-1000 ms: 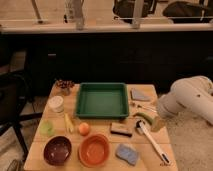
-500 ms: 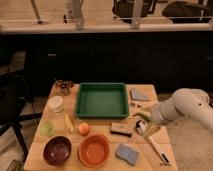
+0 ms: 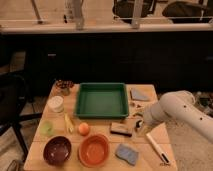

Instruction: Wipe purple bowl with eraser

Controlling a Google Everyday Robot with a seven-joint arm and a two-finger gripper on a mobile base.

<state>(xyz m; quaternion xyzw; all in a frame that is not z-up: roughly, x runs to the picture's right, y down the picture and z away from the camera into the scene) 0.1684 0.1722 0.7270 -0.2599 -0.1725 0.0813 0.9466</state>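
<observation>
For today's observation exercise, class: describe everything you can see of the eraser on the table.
The eraser is a small rectangular block with a light tan top over a darker base. It lies flat on the wooden table, just in front of the green tray and right of a small orange ball. The open pincer sits close to its right end; they do not touch.
</observation>
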